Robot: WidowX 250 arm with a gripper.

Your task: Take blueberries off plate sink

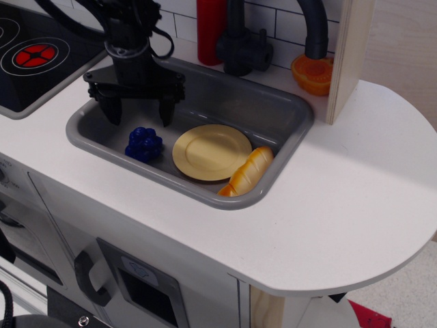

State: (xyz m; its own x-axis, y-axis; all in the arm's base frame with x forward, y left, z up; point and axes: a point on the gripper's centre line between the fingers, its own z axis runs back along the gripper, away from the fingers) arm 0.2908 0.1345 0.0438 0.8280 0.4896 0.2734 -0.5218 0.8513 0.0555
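Scene: a toy kitchen counter of white plastic (355,198), with a rectangular grey plastic sink (287,102) set into it.
Blueberries: the small glossy dark-blue cluster of round bumps (144,144) lies on the sink floor at the left end, just beside the plate and not on it.
Plate: the round flat tan-yellow plate with a raised rim (212,152) sits bare in the middle of the basin; an orange-tan toy bread loaf (248,171) leans against its right edge and the sink's near wall.
Gripper: the black two-fingered gripper (141,115) hangs above the berries, its fingers spread wide apart and holding nothing, clear of the cluster.
Surroundings: a black stovetop with a red burner (34,55) to the left; a red bottle (212,31), a black tap (240,44) and an orange half (311,74) along the back.
Progress: judged from the layout, the berries are off the plate and in the sink, so the task looks essentially complete.
Risk: the fingertips hang close to the sink's left and back walls; a sideways move before lifting could clip the rim. A renewed descent could nudge the rounded cluster, which may roll back toward the plate's edge.
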